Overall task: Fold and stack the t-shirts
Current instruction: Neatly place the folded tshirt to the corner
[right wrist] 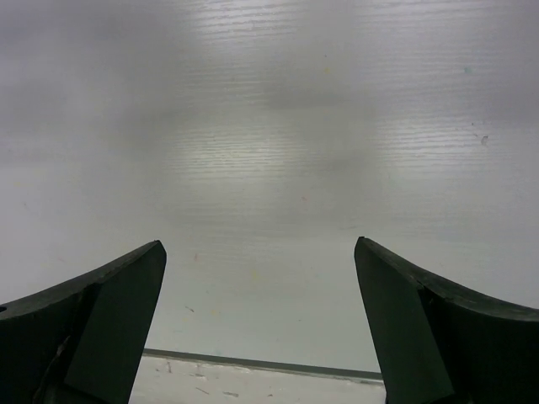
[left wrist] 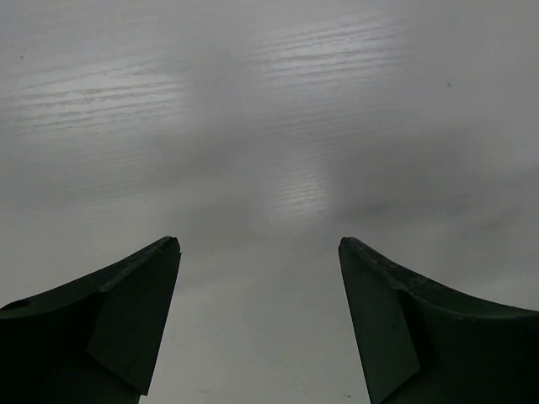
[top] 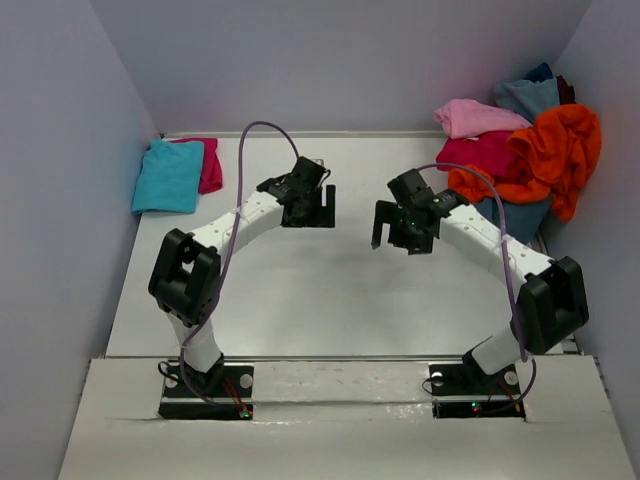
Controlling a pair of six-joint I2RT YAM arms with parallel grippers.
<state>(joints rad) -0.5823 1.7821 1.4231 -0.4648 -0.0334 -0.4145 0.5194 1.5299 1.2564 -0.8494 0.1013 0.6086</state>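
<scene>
1. The left gripper (top: 310, 212) is held over the table (top: 330, 290), left of centre; the jaws are spread wide; nothing is held; in the left wrist view only bare tabletop is seen between the fingers (left wrist: 126, 311).
2. The right gripper (top: 400, 238) is held over the table, right of centre, facing the left one across a gap; the jaws are spread fully; nothing is gripped; in the right wrist view bare tabletop and a table seam (right wrist: 253, 364) are seen between the fingers (right wrist: 109, 311).
3. A folded turquoise shirt (top: 168, 177) is laid at the far left corner, by the wall; it is set on a magenta shirt (top: 210, 165), which shows only along its right side.
4. A loose pile is heaped at the far right corner; the orange shirt (top: 560, 150) is draped on the near right part; the pink shirt (top: 478, 117) is lying at the pile's far left; the crimson shirt (top: 482, 155) is seen under both; the blue shirt (top: 527, 97) is bunched at the back.
5. Both grippers are kept well apart from stack and pile; no cloth is touched.
</scene>
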